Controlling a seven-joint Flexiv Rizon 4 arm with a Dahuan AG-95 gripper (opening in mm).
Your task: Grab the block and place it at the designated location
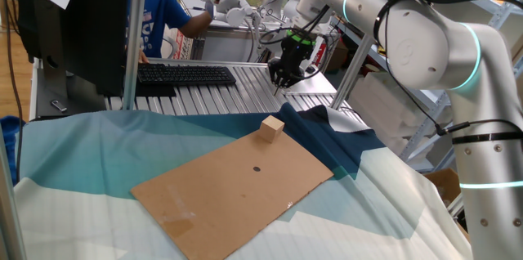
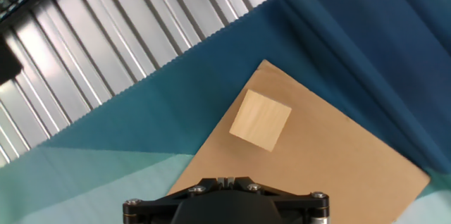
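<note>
Sitting on the far corner of the cardboard sheet [image 1: 237, 182] is your block [image 1: 272, 127], flat on one face, just inside the two edges that meet there. Nothing touches its sides, so it's free all round.

In the hand view the block [image 2: 261, 120] reads as roughly square on top, so you get no clear long axis. Its faces are turned skew to the frame, with one corner pointing toward the sheet's corner. They run about parallel to the cardboard [image 2: 338, 160] edges.

Toward the near side you have a wide stretch of bare cardboard, with a small dark dot [image 1: 257, 169] mid-sheet, well apart from the block. Beyond the corner is dark blue cloth [image 1: 327, 133], rumpled on the right, then ribbed metal table [image 1: 245, 88]. Pale teal cloth [image 1: 98, 154] lies under the rest. A keyboard [image 1: 184, 73] sits far left on the metal.

The gripper [image 1: 279, 82] hangs high above the cardboard, nearly over the block, well apart from it and holding nothing. You can't tell finger spacing. The fixed view is too small, and the hand view shows only the black housing [image 2: 225, 206].
</note>
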